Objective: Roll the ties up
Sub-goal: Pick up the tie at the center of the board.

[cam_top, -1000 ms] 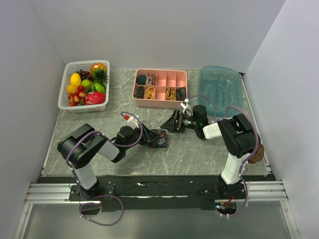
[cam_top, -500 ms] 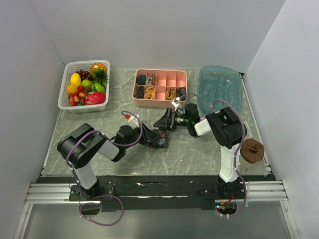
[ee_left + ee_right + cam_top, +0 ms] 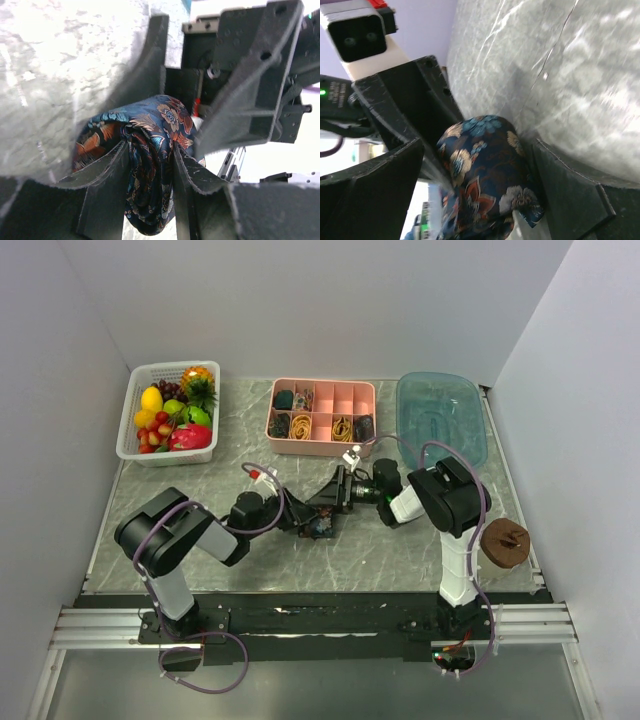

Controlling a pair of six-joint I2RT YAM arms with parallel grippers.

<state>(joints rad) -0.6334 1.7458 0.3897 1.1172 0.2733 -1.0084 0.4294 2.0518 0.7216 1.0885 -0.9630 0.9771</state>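
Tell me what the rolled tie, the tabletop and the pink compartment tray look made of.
The rolled tie looks like woven fabric, likely silk or satin-like polyester: slight sheen, soft folds. The tabletop is a grey marble-look surface with pale veins; whether it is stone or a printed sheet cannot be told. The pink compartment tray looks like moulded plastic: matte, even colour, thin dividers.

The right gripper (image 3: 320,508) is swung leftward, and its wide-spread fingers are now set on either side of the rolled tie (image 3: 485,175). With the right arm drawn aside, a brown round object (image 3: 503,541) is uncovered near the table's right edge.
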